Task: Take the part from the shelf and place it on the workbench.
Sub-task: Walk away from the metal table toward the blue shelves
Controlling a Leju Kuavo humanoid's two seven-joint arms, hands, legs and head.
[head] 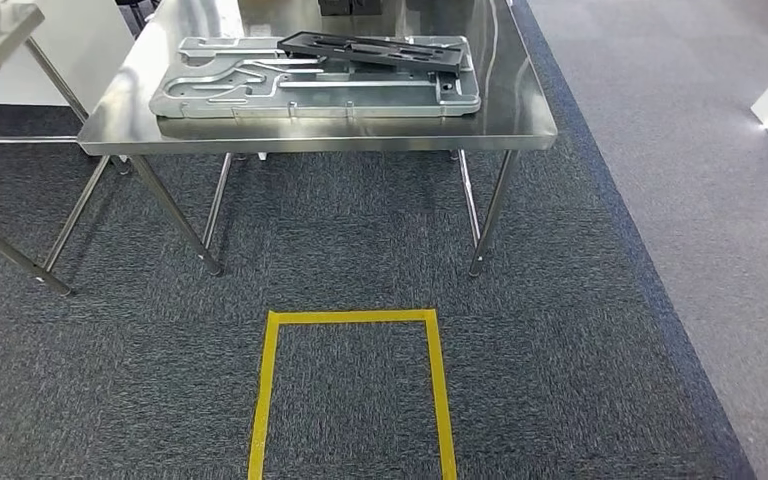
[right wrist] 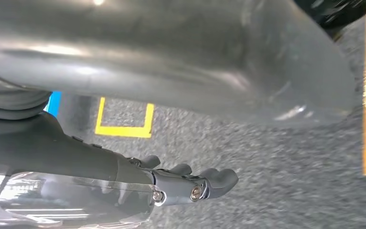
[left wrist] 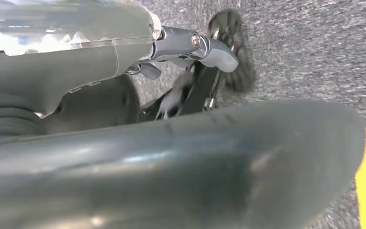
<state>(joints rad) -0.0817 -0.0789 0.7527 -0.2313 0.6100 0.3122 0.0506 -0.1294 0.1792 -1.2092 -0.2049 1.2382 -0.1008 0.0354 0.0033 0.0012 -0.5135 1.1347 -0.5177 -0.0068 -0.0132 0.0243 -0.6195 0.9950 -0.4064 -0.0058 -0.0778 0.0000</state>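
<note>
Part [head: 375, 48], dark, lies flat atop a silver tray [head: 260, 95] on the workbench [head: 520, 110], looks delivered; left hand [left wrist: 190, 47] and right hand [right wrist: 190, 183] hang empty, fingers extended.

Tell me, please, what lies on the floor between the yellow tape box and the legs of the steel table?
In the head view, only bare dark grey carpet lies between the yellow tape box and the steel table; nothing stands on that stretch.

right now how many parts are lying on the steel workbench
2: a large silver metal plate flat across the workbench, and a dark tray-like part lying on its far right portion. More could be hidden beyond the frame's top edge.
</note>
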